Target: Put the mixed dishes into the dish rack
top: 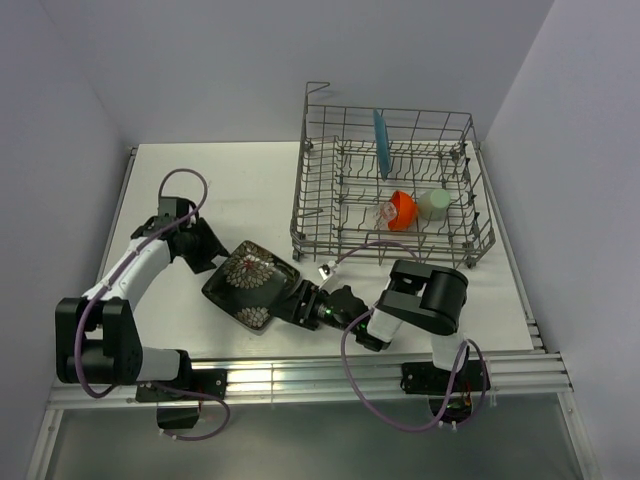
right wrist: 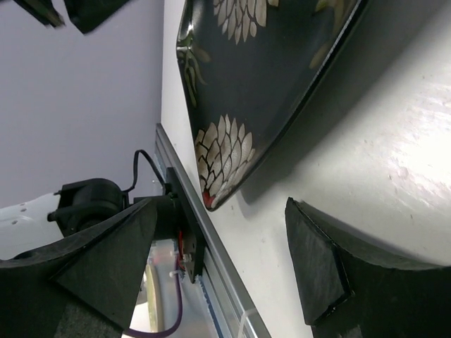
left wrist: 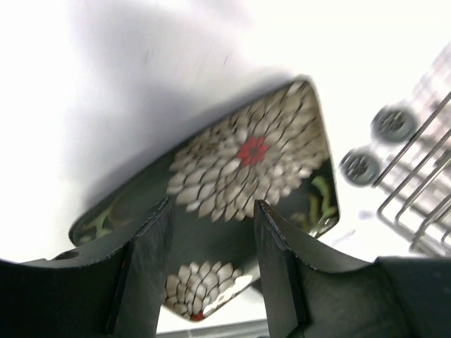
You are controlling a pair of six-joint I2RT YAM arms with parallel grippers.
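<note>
Your left hand (top: 213, 252) and right hand (top: 303, 300) stand apart; seat the right over the rim of the black square plate (top: 250, 283), then clamp.

No legible text, label, brand name, number or sign appears in any of the three views.
</note>
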